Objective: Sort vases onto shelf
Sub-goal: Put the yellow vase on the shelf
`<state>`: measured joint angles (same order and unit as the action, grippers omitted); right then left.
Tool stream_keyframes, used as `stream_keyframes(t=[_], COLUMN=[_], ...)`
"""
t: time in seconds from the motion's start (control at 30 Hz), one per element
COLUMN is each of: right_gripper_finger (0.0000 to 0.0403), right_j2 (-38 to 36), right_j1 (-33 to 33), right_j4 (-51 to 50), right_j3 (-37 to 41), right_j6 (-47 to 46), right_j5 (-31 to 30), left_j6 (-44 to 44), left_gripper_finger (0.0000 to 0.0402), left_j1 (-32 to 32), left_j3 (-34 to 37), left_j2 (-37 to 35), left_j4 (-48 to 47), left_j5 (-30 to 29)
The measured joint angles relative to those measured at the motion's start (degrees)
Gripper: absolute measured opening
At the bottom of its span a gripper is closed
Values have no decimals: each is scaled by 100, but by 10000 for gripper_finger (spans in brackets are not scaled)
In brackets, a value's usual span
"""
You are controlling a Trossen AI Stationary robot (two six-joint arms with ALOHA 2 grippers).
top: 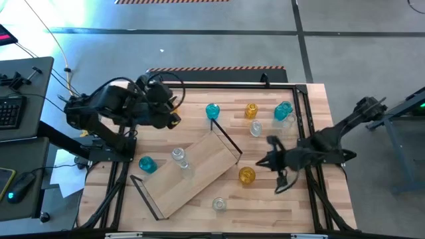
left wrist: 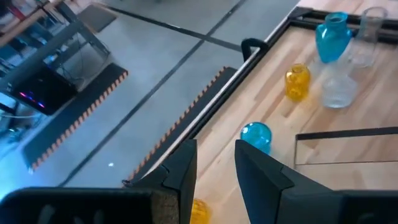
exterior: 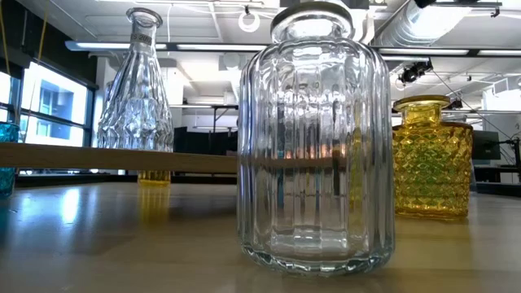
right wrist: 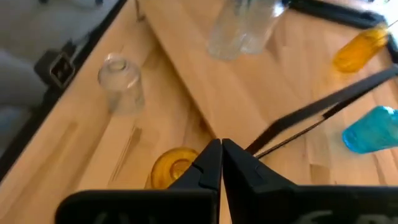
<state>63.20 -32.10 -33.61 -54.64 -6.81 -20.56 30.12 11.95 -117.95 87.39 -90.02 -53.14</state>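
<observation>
The shelf [top: 192,174] is laid diagonally across the middle of the tabletop [top: 312,199], with a black wire frame at each end. One clear vase [top: 179,157] is stood on it. Eight more are counted on the table: teal ones at [top: 212,111], [top: 283,109] and [top: 147,164], amber ones at [top: 251,110] and [top: 246,175], clear ones at [top: 255,129] and [top: 219,204]. Open board is left along the near edge. No writing can be read. The left gripper [top: 174,119] is held part-open and empty near the far-left edge. The right gripper [top: 260,161] is closed on nothing, just beside the nearer amber vase.
</observation>
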Motion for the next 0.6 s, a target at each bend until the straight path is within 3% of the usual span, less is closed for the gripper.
stream_keyframes(t=[0.27,0.43,0.6], right_gripper_finger=[0,0,0], right_j2=[1177,1685,1819], right_j1=[474,590,583], right_j4=[-481,-568,-507], right_j3=[-386,-386,-387], right_j6=[-292,-472,16], right_j5=[1186,1233,1255], left_j6=[-78,-78,-144], left_gripper_finger=[102,102,102], left_j1=[-5,-2,13], left_j3=[0,0,0], left_j2=[-2,-11,-6], left_j4=[0,0,0], left_j5=[-245,-263,-261])
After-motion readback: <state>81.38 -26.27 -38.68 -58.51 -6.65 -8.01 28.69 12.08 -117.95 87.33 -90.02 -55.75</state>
